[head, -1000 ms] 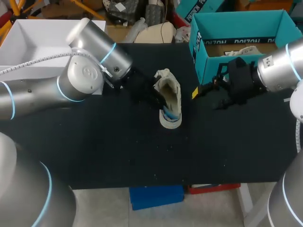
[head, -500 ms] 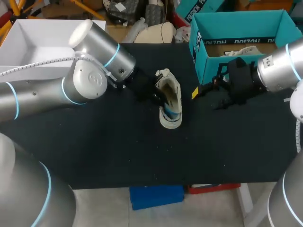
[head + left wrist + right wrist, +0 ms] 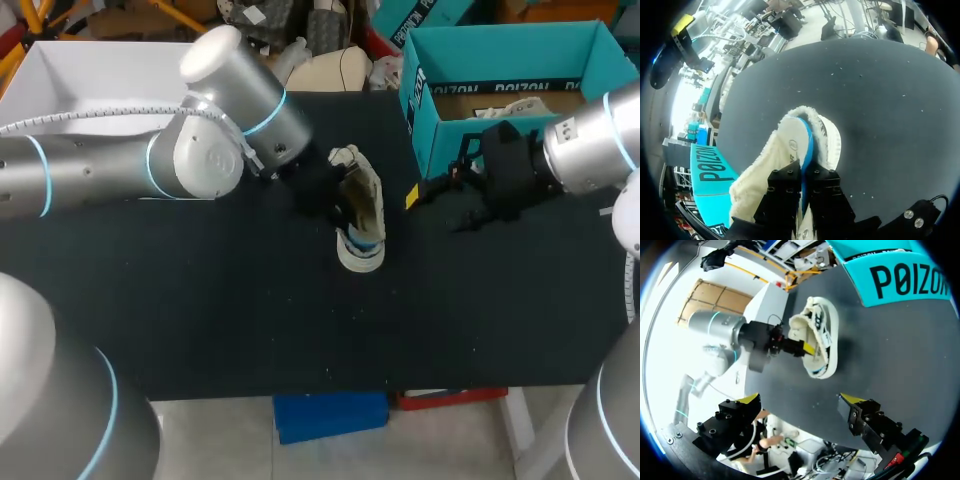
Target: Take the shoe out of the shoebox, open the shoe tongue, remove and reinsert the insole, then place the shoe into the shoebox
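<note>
The cream shoe (image 3: 360, 215) sits upright in the middle of the black table. In the left wrist view my left gripper (image 3: 803, 172) is shut on the white, blue-edged insole (image 3: 796, 142), which stands partly out of the shoe (image 3: 755, 185). The right wrist view shows the left gripper (image 3: 802, 348) reaching into the shoe (image 3: 822, 337) from the side. My right gripper (image 3: 800, 402) hangs open and empty, well away from the shoe, beside the teal shoebox (image 3: 500, 75). In the head view it (image 3: 425, 192) sits at the box's front corner.
A white bin (image 3: 75, 85) stands at the back left behind my left arm. The teal shoebox (image 3: 900, 277) sits at the back right and holds some paper. Bare black table (image 3: 250, 320) stretches toward the front edge.
My left arm has swung to the right and turned at the wrist. The shoe has stayed opening-up. The right arm has stayed still.
</note>
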{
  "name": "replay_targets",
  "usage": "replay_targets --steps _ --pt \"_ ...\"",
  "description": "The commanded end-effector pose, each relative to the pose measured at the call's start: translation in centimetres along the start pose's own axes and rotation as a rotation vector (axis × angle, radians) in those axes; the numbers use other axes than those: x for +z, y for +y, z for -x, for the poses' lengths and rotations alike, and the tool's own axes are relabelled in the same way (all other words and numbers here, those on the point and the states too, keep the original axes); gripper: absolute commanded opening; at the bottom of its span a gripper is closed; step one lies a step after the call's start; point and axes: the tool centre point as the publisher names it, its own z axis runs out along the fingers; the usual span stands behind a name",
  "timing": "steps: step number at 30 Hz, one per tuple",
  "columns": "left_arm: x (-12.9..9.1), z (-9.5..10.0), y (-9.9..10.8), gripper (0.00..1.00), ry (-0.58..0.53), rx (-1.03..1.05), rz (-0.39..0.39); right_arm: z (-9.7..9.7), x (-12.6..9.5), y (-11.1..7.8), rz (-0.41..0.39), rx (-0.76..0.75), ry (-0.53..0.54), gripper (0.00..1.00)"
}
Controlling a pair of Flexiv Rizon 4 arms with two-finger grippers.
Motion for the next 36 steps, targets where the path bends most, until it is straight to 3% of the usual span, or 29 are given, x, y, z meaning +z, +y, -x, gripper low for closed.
replay_targets --steps 1,14,22,30,34,36 --pt "0.7 0.5 0.0 0.00 0.045 0.000 -0.018 0.0 0.0 0.0 0.000 0.001 -0.002 1.00" --pt "0.5 -0.6 0.0 0.00 0.102 0.014 -0.023 0.0 0.0 0.0 0.000 0.001 -0.002 1.00" --pt "-0.1 -0.4 0.4 0.00 0.116 0.029 -0.007 0.0 0.0 0.0 0.000 0.001 -0.002 1.00" --pt "2.1 0.2 0.3 0.00 0.169 0.078 -0.019 0.0 0.0 0.0 0.000 0.001 -0.002 1.00" --pt "2.1 -0.3 0.5 0.00 0.198 0.076 -0.015 0.0 0.0 0.0 0.000 0.001 -0.002 1.00" --pt "1.5 -0.4 0.7 0.20 0.203 0.077 -0.011 0.0 0.0 0.0 0.000 0.001 -0.002 1.00"
